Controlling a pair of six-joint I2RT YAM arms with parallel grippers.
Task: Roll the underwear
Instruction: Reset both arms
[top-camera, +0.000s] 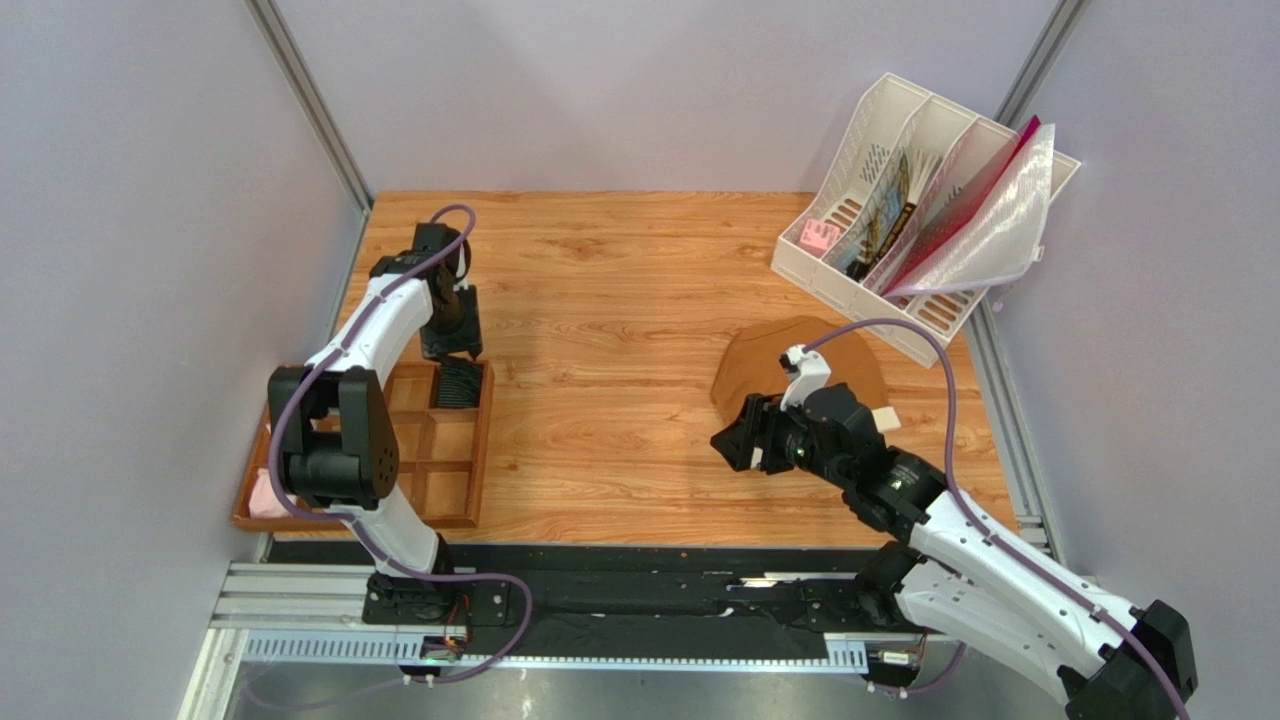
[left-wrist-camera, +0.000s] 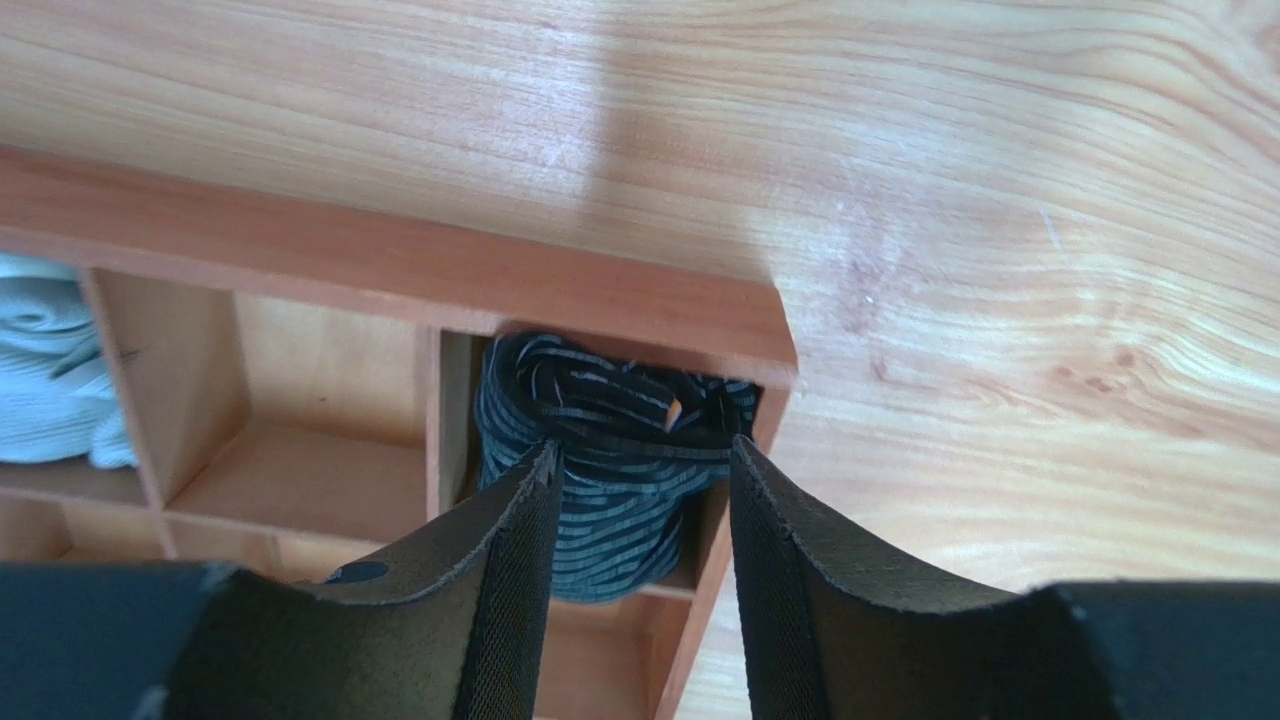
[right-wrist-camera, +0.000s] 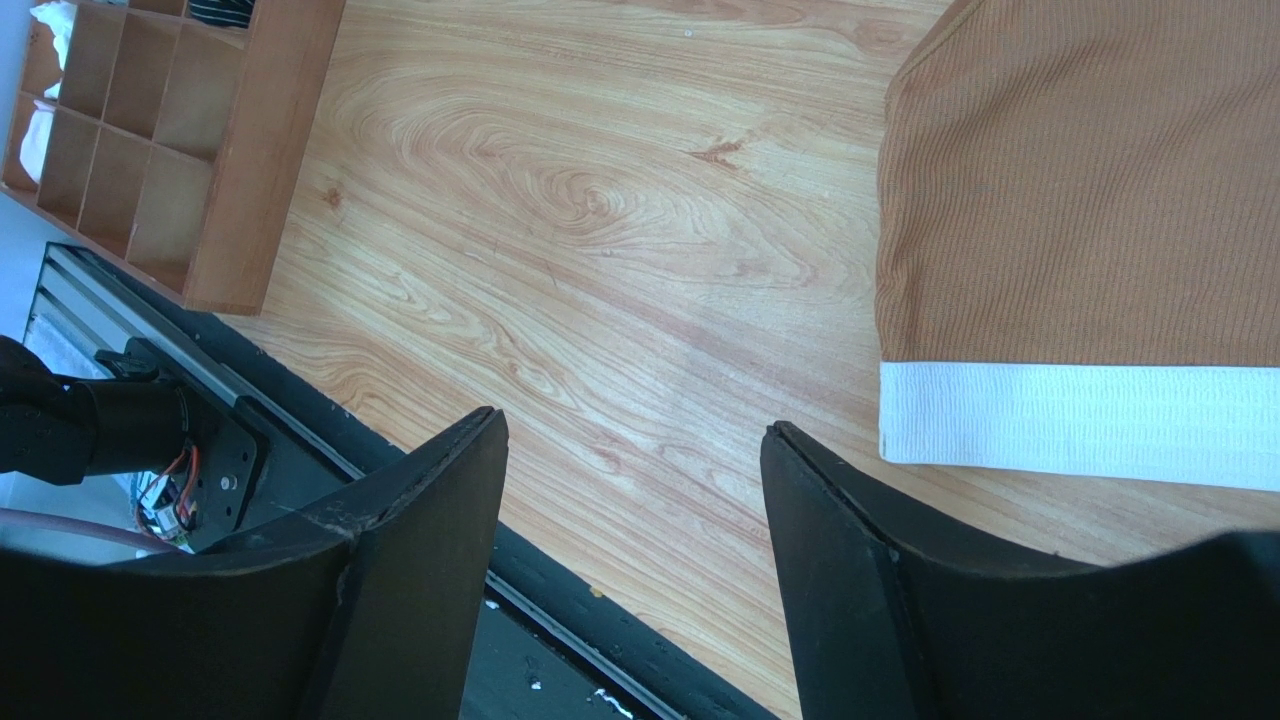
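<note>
Top view: left gripper (top-camera: 452, 357) sits over the far right corner cell of the tray (top-camera: 478, 450). The underwear (top-camera: 458, 387), rolled, lies in that cell. Right gripper (top-camera: 747, 438) hovers over the table (top-camera: 601, 300) well right of the tray, beside the brown briefs (top-camera: 796, 353).

Left wrist: the roll fills the tray's corner cell and looks dark with pale stripes. Fingers (left-wrist-camera: 511, 555) straddle it, part spread; cannot tell whether they pinch it. A pale cloth (left-wrist-camera: 45, 360) lies in a cell further left.

Right wrist: jaws spread wide, nothing between them, table below. The brown briefs lie on the side away from the tray.
</note>
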